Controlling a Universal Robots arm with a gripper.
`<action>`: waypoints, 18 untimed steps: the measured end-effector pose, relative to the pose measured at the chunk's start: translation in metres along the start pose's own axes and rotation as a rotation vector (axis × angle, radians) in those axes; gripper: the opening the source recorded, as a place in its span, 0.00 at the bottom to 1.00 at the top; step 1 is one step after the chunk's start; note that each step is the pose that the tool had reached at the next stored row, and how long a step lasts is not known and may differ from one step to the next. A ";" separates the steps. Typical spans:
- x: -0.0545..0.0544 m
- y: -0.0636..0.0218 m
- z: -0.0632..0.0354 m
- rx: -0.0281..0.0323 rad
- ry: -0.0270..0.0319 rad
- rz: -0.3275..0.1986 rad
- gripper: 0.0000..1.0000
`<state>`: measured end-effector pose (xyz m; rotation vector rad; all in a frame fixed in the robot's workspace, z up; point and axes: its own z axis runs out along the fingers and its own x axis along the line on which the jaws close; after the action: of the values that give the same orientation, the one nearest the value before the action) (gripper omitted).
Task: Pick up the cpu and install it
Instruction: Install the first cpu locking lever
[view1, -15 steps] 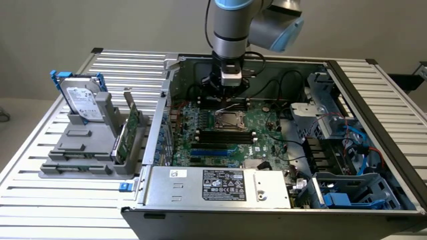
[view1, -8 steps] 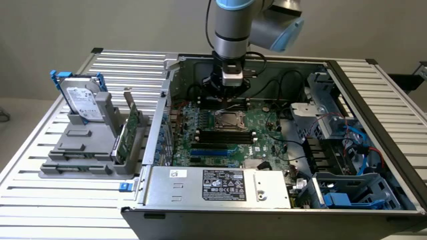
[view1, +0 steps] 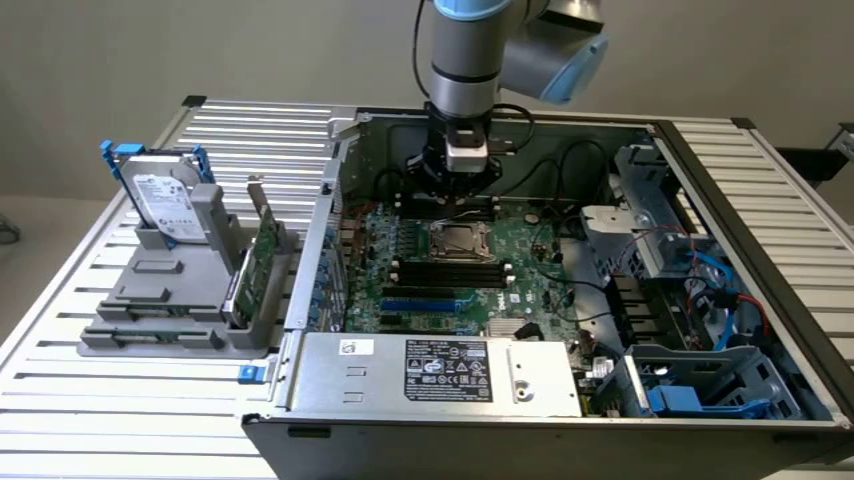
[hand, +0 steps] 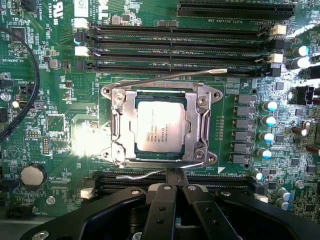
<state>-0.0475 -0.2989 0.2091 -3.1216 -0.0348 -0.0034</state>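
– Slatted aluminium table (view1: 134, 400), an open computer case (view1: 324, 200) lying on it: what stands over the board?

– One robot arm (view1: 461, 50) reaches down into the case, its gripper (view1: 455, 197) low above the green motherboard (view1: 534, 290), toward the case's far wall.

– And the cpu?

– The cpu (view1: 463, 240) sits in its socket in the middle of the board. From the wrist view the cpu (hand: 157, 126) shows its silvery top, lying flat inside the socket's metal frame (hand: 205, 125), with a thin wire lever (hand: 200, 74) along one side and rows of black memory slots (hand: 180, 45) beyond it.

– Does the gripper hold it?

– No. The gripper (hand: 176, 172) has its two black fingers pressed together with nothing between them, the tips just beside the frame's edge and apart from the chip. Whether they touch the frame cannot be told.

– What else is on the table?

– At the exterior view's left, outside the case, a gray holder (view1: 160, 310) carries a silver hard drive (view1: 167, 205) in a blue bracket, standing upright, and a thin green circuit card (view1: 267, 250) on edge beside it. Nearest the camera, a boxed power supply (view1: 441, 370) sits in the case.
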 end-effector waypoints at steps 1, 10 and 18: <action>0.000 -0.0007 0.0001 -0.0007 0.0000 0.000 0.11; 0.000 -0.0039 0.0009 -0.0025 -0.0002 0.000 0.11; -0.002 -0.0041 -0.0028 -0.0029 -0.0019 0.000 0.11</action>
<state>-0.0494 -0.2949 0.2120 -3.1245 -0.0343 -0.0006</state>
